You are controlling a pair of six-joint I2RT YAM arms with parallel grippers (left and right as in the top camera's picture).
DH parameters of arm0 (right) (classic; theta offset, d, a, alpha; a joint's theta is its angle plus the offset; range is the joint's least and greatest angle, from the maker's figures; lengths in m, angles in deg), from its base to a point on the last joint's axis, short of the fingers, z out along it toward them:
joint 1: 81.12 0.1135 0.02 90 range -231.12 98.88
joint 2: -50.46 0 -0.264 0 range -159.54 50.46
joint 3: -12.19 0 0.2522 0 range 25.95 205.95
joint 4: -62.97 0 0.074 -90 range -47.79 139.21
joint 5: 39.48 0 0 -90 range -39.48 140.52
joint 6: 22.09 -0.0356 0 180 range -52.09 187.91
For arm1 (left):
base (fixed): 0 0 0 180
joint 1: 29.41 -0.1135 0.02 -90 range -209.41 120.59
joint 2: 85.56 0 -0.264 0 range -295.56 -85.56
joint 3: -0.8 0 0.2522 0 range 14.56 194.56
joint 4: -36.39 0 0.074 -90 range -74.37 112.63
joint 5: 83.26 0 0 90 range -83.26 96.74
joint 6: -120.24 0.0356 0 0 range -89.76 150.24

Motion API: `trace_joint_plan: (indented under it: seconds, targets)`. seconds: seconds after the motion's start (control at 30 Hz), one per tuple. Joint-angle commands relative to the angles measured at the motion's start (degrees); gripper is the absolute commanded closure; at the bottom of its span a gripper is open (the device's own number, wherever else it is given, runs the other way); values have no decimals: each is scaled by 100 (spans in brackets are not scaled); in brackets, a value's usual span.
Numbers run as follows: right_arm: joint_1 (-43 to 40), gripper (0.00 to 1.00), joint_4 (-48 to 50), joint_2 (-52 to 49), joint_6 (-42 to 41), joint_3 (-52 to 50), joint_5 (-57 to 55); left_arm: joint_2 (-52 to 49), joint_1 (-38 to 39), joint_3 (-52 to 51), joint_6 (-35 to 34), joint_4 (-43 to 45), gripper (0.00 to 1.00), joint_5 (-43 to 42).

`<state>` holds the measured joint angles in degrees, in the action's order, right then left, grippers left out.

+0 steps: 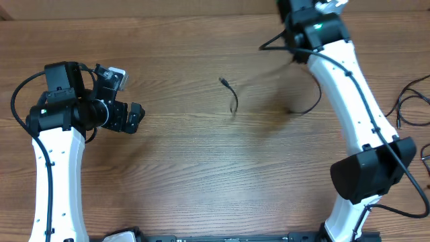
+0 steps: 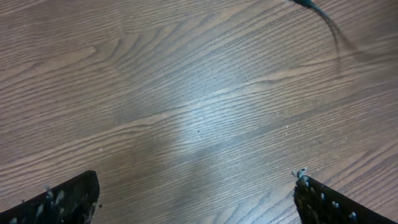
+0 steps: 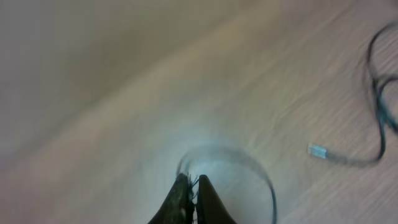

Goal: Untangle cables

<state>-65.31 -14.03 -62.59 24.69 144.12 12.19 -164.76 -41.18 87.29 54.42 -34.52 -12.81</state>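
A thin black cable hangs over the middle of the table, its plug end to the left, and it runs up and right towards my right arm. In the right wrist view my right gripper is shut on this cable, which loops out from between the fingertips. More cables lie at the table's right edge; one ends in a pale plug. My left gripper stands open and empty at the left, well apart from the hanging cable's end.
The wooden table fills all views. My right arm's black elbow housing sits over the right front, with its own thicker wires running along it. A pale wall strip borders the far edge.
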Motion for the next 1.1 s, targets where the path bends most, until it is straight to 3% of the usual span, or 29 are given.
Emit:
trace_joint_plan:
  seconds: [0.0, 0.23, 0.43, 0.5, 0.6, 0.67, 0.7, 0.77, 0.9, 1.07]
  targets:
    - [-337, 96, 374, 216, 28, 155, -824, -24, -20, 15, 68, 20, 0, -85]
    - [-968, 96, 1370, 216, 756, 155, -544, -26, -22, 15, 68, 22, 0, -85]
    - [-1182, 96, 542, 214, 776, 151, 1462, -26, -20, 15, 68, 22, 0, -85]
    - [-1182, 85, 157, 214, 776, 142, 1902, -26, -22, 15, 68, 22, 0, -85]
    - [-1182, 44, -376, 188, 774, 140, 2280, -26, -22, 15, 68, 22, 0, -85]
    - [-1182, 11, -654, 181, 774, 109, 2468, -26, -22, 15, 68, 20, 0, -85]
    - [-1182, 3, -811, 181, 772, 59, 2562, -26, -20, 15, 68, 22, 0, -85]
    - [-1182, 0, -1093, 181, 737, -33, 2734, -26, -22, 15, 68, 20, 0, -85]
    - [-1189, 0, -1613, 181, -87, -444, 2817, -26, -20, 15, 68, 20, 0, -85]
    - [-1152, 0, -1453, 181, -1154, -1429, 3263, -26, -22, 15, 68, 22, 0, -85]
